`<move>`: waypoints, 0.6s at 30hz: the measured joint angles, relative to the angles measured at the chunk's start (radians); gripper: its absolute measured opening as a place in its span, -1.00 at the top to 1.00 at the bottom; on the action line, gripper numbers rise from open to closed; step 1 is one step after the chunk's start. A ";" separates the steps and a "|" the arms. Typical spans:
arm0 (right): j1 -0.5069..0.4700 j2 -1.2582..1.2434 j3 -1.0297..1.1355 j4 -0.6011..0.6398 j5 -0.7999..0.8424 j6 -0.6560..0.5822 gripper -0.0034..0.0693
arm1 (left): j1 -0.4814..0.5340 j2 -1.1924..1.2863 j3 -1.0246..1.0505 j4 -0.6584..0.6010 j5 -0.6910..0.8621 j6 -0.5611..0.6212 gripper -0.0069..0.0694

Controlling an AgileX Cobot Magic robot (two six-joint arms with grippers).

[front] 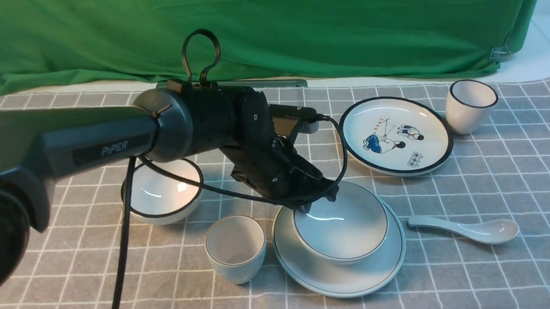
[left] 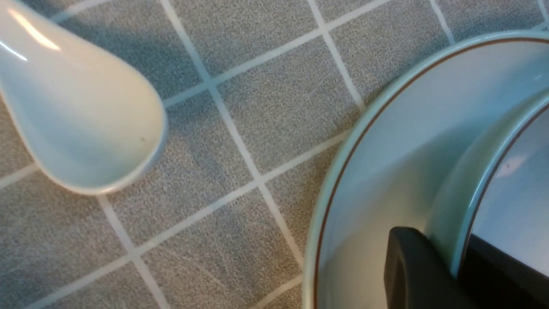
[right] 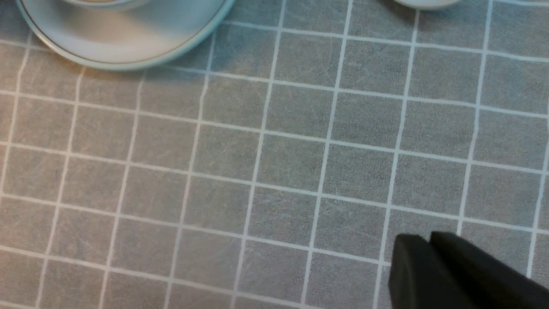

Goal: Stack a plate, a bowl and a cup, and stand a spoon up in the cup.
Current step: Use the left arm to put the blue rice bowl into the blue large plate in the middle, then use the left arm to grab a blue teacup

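While my right claw (right: 429,242) hung over bare grey checked tablecloth (right: 257,171), out of the front view, its two black fingers were pressed together, clenched on nothing. The edge of the plate (right: 128,51) showed in its wrist view.

Nearest in the front view, the cup (front: 236,249) stood upright and empty on the cloth, just left of the plate and not stacked. The plate lay flat with the bowl (front: 347,221) sitting upright in it, roughly centred.

My left claw (front: 312,204) was down at the bowl's far-left rim. In the left wrist view, the outer finger (left: 411,270) was outside the bowl wall over the plate, and the inner finger (left: 497,274) was inside the bowl, so the rim ran between them. I couldn't tell whether they pinched the rim or stood slack around it.

The spoon (front: 464,227) lay on the cloth right of the plate, scoop up. Its handle tip was just beside the plate rim; contact unclear. A black cable (front: 121,254) hung from my left arm.

Farther back on the left was a black-rimmed bowl (front: 163,192), upright and empty. Behind the stack to the right was the cartoon plate (front: 393,107), and just right of that the black-rimmed cup (front: 470,106), upright. Green cloth (front: 297,28) hung at the back.
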 joint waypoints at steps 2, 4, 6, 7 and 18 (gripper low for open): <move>0.000 0.000 0.000 0.000 0.001 0.000 0.68 | 0.000 -0.001 0.000 0.000 0.001 0.000 0.44; 0.000 0.000 0.000 0.000 0.003 0.000 0.67 | 0.000 -0.009 -0.005 0.001 0.032 0.000 0.21; 0.000 0.000 0.000 0.000 0.004 0.000 0.67 | 0.000 -0.028 -0.028 0.018 0.100 -0.020 -0.03; 0.000 0.000 0.000 0.000 0.004 0.000 0.66 | 0.000 -0.040 -0.045 0.026 0.136 -0.039 -0.08; 0.000 0.000 0.001 0.014 -0.026 0.000 0.66 | 0.000 -0.353 0.002 0.305 0.454 -0.166 0.73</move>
